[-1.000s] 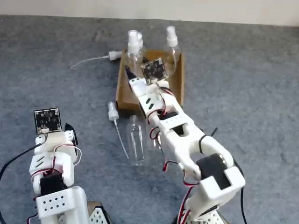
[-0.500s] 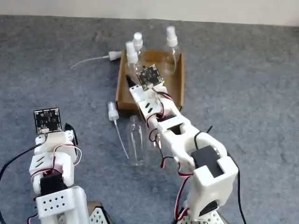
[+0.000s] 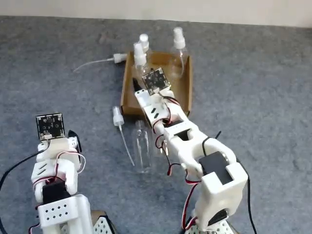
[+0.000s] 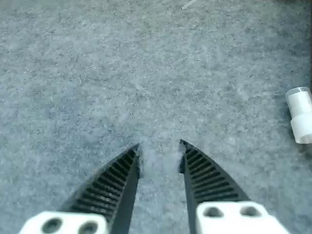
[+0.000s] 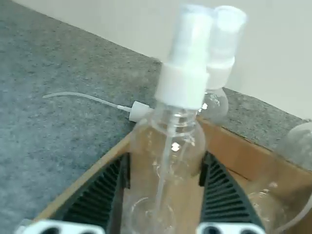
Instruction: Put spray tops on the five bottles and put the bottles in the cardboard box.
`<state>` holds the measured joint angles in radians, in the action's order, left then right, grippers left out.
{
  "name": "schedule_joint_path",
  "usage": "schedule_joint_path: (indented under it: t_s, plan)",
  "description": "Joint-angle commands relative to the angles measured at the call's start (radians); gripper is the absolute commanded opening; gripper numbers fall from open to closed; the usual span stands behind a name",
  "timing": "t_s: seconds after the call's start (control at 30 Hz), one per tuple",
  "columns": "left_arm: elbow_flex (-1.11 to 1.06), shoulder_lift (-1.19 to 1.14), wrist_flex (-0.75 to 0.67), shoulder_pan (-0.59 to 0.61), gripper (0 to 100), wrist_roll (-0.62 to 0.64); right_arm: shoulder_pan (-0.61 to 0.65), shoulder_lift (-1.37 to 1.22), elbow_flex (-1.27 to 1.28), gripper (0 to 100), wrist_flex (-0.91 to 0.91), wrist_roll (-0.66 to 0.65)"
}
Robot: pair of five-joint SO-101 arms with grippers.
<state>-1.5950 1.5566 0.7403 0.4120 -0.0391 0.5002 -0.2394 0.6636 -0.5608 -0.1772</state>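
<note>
Currently the right fingers [image 5: 214, 195] are opening on either side of a clear bottle [image 5: 165, 146] that already carries a white spray top [image 5: 187, 68]. The bottle stands upright at the rear left corner of the cardboard box [image 3: 127, 100], with its lower part inside the brown walls. I cannot tell whether its base rests on the box floor.

Two more capped bottles stand upright in the box. One [image 3: 144, 41] is just behind the first bottle, and the other [image 3: 179, 43] is at the rear right corner.

Outside the box, a loose spray top with a long thin tube [image 3: 118, 58] lies on the grey desk [image 3: 253, 73] just beside the left wall. In front of the box an uncapped bottle [image 3: 142, 146] lies on its side, close against the right arm. A second loose spray top [image 3: 117, 117] lies just beside it, tube pointing toward the arms.

The left fingers [image 4: 117, 180] are slightly apart and hold nothing. They point at bare desk, well apart from the box.
</note>
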Motion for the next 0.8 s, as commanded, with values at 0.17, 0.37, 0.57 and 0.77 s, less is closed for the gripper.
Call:
schedule_joint_path:
  t_s: [0.17, 0.37, 0.57, 0.77]
  plan:
    - [0.004, 0.007, -0.028, 0.012, 8, -0.011, 0.015, 0.013, -0.050, 14.9, -0.010, -0.018]
    - [0.002, 0.007, -0.028, 0.010, 8, -0.011, 0.018, 0.015, -0.050, 15.6, -0.010, -0.018]
    - [0.002, 0.007, -0.028, 0.008, 8, -0.011, 0.033, 0.015, -0.050, 22.1, -0.010, -0.014]
    - [0.001, 0.007, -0.028, 0.008, 8, -0.011, 0.058, 0.015, -0.050, 22.1, -0.010, -0.017]
